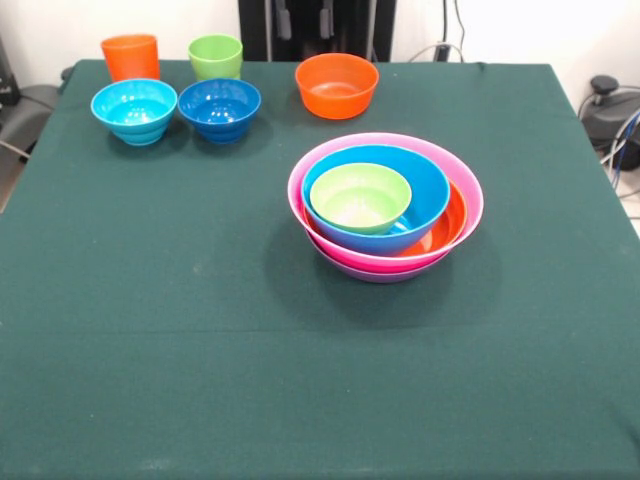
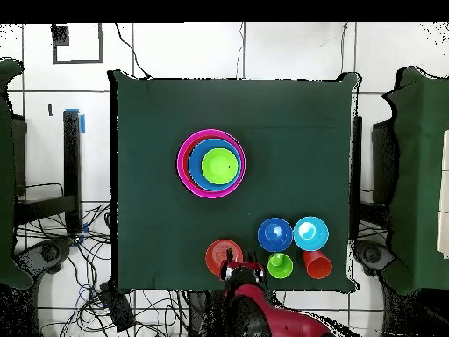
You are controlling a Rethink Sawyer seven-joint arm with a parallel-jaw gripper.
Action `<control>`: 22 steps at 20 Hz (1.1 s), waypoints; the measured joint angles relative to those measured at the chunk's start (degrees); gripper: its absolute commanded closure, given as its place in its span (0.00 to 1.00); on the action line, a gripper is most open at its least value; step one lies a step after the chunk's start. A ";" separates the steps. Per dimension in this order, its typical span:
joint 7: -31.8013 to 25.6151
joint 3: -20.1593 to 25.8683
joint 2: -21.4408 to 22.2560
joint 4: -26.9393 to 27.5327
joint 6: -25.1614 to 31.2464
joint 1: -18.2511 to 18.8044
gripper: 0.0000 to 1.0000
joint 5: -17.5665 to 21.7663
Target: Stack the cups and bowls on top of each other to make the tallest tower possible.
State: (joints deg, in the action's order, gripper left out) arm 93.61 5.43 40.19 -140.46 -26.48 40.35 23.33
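The tower [image 1: 470, 190] stands mid-table: a purple bowl [image 1: 385, 272] at the bottom, then pink, orange [image 1: 455, 225], blue [image 1: 425, 185] and a small lime green bowl [image 1: 360, 197] nested inside. At the far edge stand the orange cup [image 1: 131, 57] and the lime green cup [image 1: 216, 56]. In front of them sit a small light blue bowl [image 1: 134, 110] and a small dark blue bowl [image 1: 219, 108]. A small orange bowl [image 1: 337, 85] sits apart. The gripper [image 2: 238, 267] shows in both views, drawn back at the table's edge between the orange bowl [image 2: 222, 255] and the green cup [image 2: 280, 265].
The dark green tablecloth [image 1: 150, 330] covers the whole table. The robot's black pedestal [image 1: 316, 28] stands behind the far edge. Cables and equipment [image 1: 610, 110] lie on the floor at the right.
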 measured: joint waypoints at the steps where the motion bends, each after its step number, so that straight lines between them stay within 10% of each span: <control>1: 0.24 0.00 0.02 -0.02 0.00 -0.01 0.00 0.00; 13: 1.62 -5.05 -1.82 0.12 -1.90 -10.66 0.00 0.43; 22: 1.74 -4.80 -7.59 1.80 -5.00 -9.43 0.00 4.73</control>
State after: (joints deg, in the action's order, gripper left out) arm 95.35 0.64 32.60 -138.66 -31.48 30.91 28.06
